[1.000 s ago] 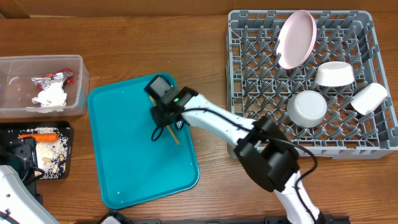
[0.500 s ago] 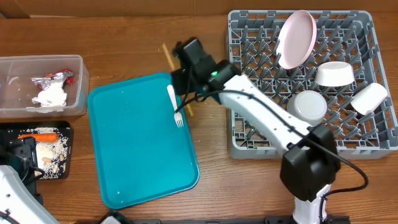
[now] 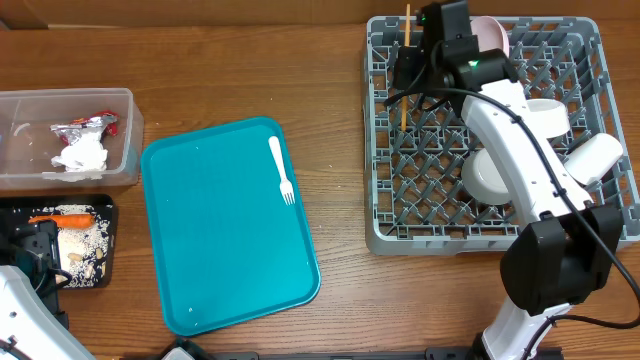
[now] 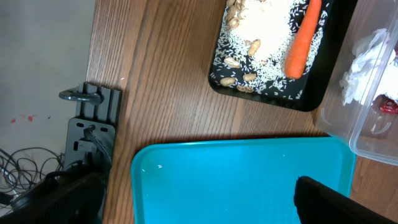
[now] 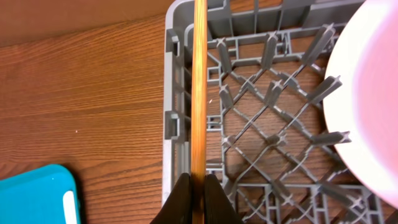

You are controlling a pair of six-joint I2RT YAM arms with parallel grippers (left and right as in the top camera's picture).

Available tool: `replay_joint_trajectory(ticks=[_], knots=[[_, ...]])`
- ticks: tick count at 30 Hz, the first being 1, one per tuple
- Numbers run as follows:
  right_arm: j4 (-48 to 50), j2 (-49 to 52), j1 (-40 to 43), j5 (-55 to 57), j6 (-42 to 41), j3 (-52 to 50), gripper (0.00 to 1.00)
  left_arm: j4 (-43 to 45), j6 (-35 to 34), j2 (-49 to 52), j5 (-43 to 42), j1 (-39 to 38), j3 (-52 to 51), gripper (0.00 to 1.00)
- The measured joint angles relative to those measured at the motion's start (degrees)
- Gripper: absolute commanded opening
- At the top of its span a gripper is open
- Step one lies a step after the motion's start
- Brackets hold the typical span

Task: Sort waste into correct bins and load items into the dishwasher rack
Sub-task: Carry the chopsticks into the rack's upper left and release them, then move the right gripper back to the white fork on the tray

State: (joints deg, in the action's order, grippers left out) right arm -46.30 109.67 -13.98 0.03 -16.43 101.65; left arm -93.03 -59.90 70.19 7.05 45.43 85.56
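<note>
Wooden table (image 3: 300,60) bore the rack (image 3: 376,200); at its eleven o'clock, right jaws pinched a chopstick (image 5: 199,87), liable to snag pegs; left jaws gaped empty.

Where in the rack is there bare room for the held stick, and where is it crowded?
Free: the dishwasher rack's left half, between its left wall and the plate and bowls, down to the front-left corner. Crowded: the right side, where plate, two bowls and cup sit close.
</note>
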Motion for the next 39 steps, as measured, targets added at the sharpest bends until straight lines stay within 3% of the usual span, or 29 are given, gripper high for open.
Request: replay_joint_trajectory(ticks=[20, 21, 22, 23, 25, 26, 29, 39], knots=[[3.72, 6.58, -0.44, -2.6, 2.71, 0.02, 0.04, 0.0, 0.0, 0.0, 0.0, 0.0, 0.0, 1.0], [3.78, 6.58, -0.48, -2.69, 2.71, 0.02, 0.06, 0.0, 0.0, 0.0, 0.0, 0.0, 0.0, 1.0], [3.76, 6.58, -0.59, -2.75, 2.64, 0.02, 0.16, 0.0, 0.0, 0.0, 0.0, 0.0, 0.0, 1.0], [3.76, 6.6, -0.7, -2.8, 2.58, 0.02, 0.47, 0.0, 0.0, 0.0, 0.0, 0.0, 0.0, 1.0], [3.58, 6.91, -1.05, -2.84, 2.6, 0.02, 0.77, 0.0, 0.0, 0.0, 0.0, 0.0, 0.0, 1.0], [3.43, 7.13, -1.07, -2.86, 2.58, 0.02, 0.82, -0.02, 0.0, 0.0, 0.0, 0.0, 0.0, 1.0], [3.19, 8.0, -1.27, -3.04, 2.75, 0.02, 0.88, 0.0, 0.0, 0.0, 0.0, 0.0, 0.0, 1.0], [-2.32, 6.67, -2.58, -4.66, 3.13, 3.04, 0.87, 0.0, 0.0, 0.0, 0.0, 0.0, 0.0, 1.0]])
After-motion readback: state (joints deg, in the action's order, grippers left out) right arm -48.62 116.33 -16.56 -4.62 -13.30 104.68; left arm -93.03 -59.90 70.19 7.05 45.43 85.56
